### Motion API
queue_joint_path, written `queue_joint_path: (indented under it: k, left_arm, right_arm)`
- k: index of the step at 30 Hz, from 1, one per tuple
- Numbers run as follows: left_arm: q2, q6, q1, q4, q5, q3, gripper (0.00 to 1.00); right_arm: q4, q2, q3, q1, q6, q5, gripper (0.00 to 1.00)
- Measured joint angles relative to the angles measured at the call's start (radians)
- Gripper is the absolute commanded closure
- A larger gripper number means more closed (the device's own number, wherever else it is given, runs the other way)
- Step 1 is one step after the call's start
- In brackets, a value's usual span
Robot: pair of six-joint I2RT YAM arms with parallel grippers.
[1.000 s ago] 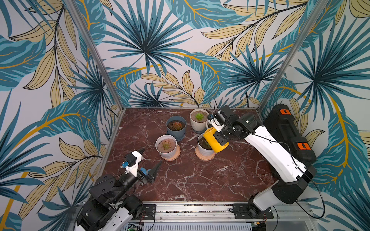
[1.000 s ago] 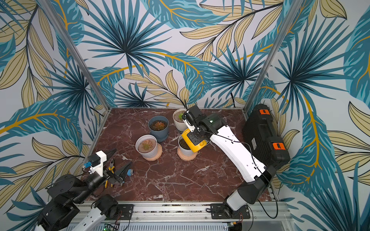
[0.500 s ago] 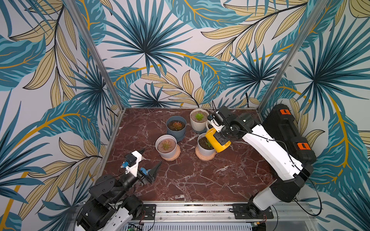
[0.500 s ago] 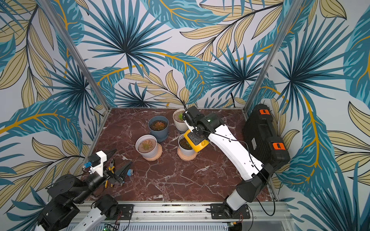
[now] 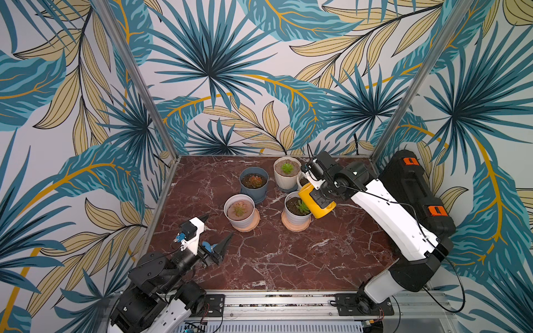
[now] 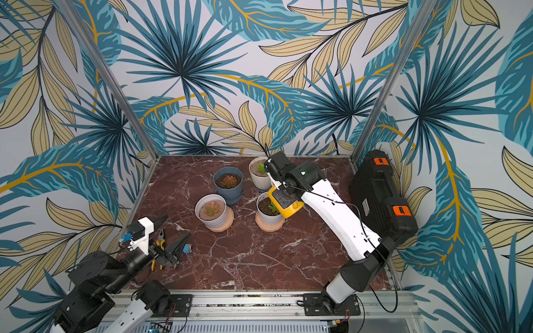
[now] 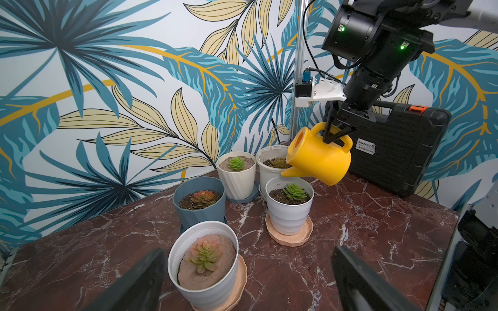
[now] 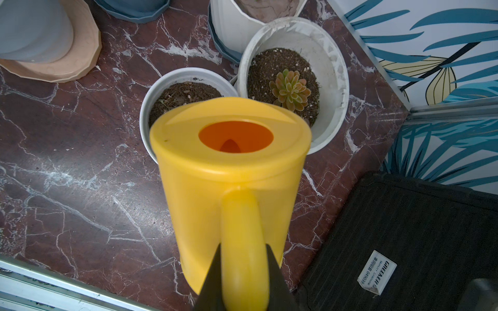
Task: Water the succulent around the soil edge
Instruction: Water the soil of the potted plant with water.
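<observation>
One yellow watering can [image 7: 318,159] is hanging tilted in the right gripper [image 7: 334,136], whose jaws are pinching its handle. Its spout [image 7: 289,172] is pointing down just above the rim of the white pot [image 7: 289,215] holding the green succulent [image 7: 295,190], on a terracotta saucer [image 7: 289,239]. The left gripper [image 5: 219,225] is hovering over the marble table [image 5: 288,259], well apart, jaws spread wide.
</observation>
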Motion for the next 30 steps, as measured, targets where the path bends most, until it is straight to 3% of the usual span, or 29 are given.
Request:
queue_joint_path:
  k: [30]
  left_arm:
    - [0.000,0.000,0.000,0.001,0.000,-0.002,0.00]
  right_arm:
    - [-0.020,-0.080,-0.089,0.000,0.019,0.035,1.00]
